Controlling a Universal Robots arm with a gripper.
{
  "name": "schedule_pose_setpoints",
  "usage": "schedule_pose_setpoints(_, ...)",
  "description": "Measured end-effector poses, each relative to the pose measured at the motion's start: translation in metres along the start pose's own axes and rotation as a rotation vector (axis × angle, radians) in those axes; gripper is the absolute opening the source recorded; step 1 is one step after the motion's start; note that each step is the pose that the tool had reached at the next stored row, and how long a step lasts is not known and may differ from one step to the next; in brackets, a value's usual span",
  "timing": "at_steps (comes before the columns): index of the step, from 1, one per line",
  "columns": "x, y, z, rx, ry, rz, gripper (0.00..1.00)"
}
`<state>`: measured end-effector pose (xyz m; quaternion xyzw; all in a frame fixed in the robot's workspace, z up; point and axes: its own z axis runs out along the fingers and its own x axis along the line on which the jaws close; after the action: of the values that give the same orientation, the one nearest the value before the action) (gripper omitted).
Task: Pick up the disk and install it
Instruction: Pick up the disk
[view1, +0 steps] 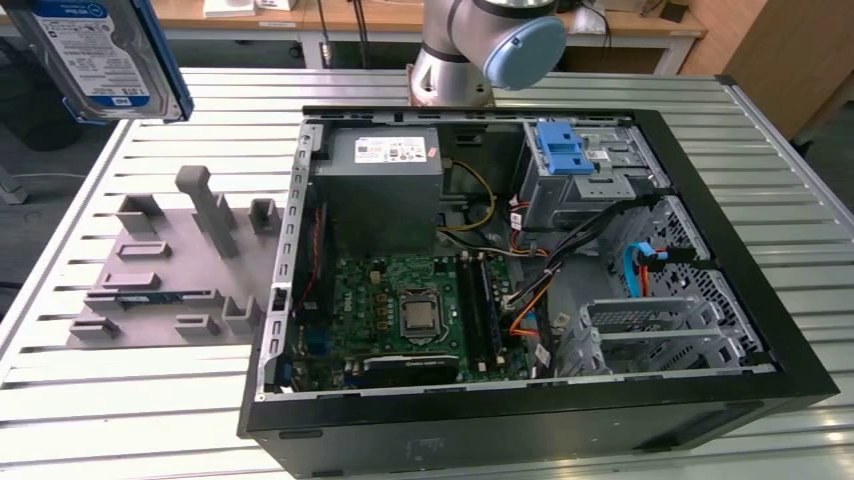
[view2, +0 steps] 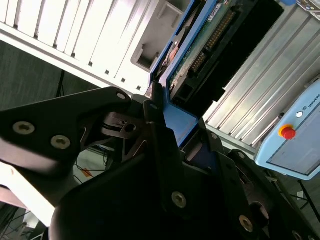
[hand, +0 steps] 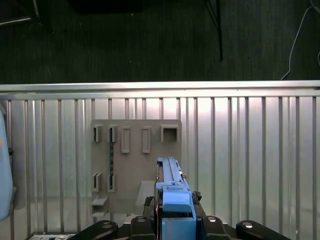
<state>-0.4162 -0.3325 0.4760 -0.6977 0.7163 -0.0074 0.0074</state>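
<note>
The fingers (view2: 159, 135) clamp the disk (view1: 107, 50) above the grey slotted rack (view1: 160, 305)

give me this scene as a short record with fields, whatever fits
disk: held in the air, at the exterior view's upper left, not in the case
gripper: shut on the disk's blue frame
case: open on the table, motherboard and power supply exposed
plate: grey, on the table at the exterior view's left of the case; under the disk in the first wrist view
install: not yet done
</note>
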Motion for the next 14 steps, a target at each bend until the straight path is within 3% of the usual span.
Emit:
schedule_pose_setpoints(9, 0.0005, 0.0002, -0.0080, 0.0002, 0.0001, 0.000, 0.36)
schedule_pose_setpoints(14, 0.0099, 0.0000, -0.0083, 0.0001, 0.0001, 0.000, 0.36)
